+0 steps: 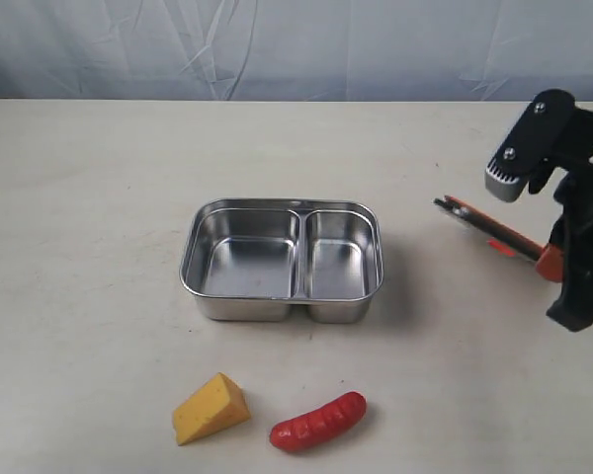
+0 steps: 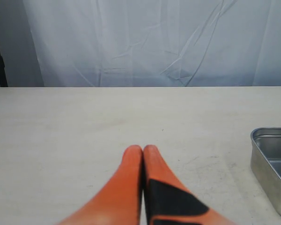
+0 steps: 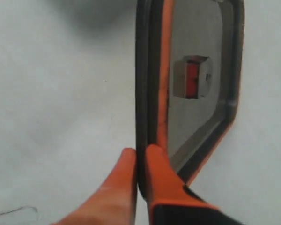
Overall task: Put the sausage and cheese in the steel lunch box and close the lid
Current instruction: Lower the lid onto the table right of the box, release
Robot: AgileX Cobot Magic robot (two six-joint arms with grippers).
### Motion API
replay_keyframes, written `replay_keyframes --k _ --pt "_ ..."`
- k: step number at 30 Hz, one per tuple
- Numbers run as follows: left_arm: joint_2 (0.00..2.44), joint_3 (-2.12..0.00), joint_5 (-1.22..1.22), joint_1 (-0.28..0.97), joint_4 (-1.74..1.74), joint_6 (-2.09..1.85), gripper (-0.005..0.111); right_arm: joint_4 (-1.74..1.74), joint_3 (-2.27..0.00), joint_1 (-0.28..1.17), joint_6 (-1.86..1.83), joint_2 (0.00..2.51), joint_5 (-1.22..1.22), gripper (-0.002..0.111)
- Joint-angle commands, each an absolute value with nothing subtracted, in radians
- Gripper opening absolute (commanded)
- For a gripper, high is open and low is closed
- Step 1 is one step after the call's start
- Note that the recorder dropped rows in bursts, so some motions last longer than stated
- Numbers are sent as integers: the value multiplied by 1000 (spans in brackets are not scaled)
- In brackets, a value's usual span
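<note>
Right gripper [image 3: 139,157] pinches the lid [image 3: 201,47] aside, seemingly so the steel lunch box [image 1: 277,308] lies open for filling; left gripper [image 2: 143,150] pressed together

Soft, even light; the steel lunch box [image 1: 242,308] glints mildly; wrist views blur close up.

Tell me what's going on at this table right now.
The right gripper is shut on the rim of the dark translucent lid, holding it to the right of the shiny steel lunch box. Both compartments are empty. The yellow cheese wedge and red toy sausage lie on the table, nearer the exterior camera than the box. The left gripper is shut, holding nothing.
</note>
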State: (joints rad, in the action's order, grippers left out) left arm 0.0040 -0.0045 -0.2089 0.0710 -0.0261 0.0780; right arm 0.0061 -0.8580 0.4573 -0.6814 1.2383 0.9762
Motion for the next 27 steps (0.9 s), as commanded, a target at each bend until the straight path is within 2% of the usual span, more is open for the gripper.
replay_keyframes --k 1,11,20,22,26,27 --pt "0 0 -198 70 -28 79 0 40 -812 518 -677 1250 959 -1" --pt "0 0 -198 70 -28 79 0 89 -734 639 -673 1375 960 -1" --pt "0 0 -198 70 -28 79 0 128 -734 683 -621 1487 946 0" --pt "0 0 -198 70 -28 79 0 152 -734 683 -621 1504 946 9" --pt "0 0 -198 70 -28 79 0 190 -734 683 -621 1520 935 36" --pt "0 0 -198 70 -28 79 0 193 -734 683 -621 1520 934 39"
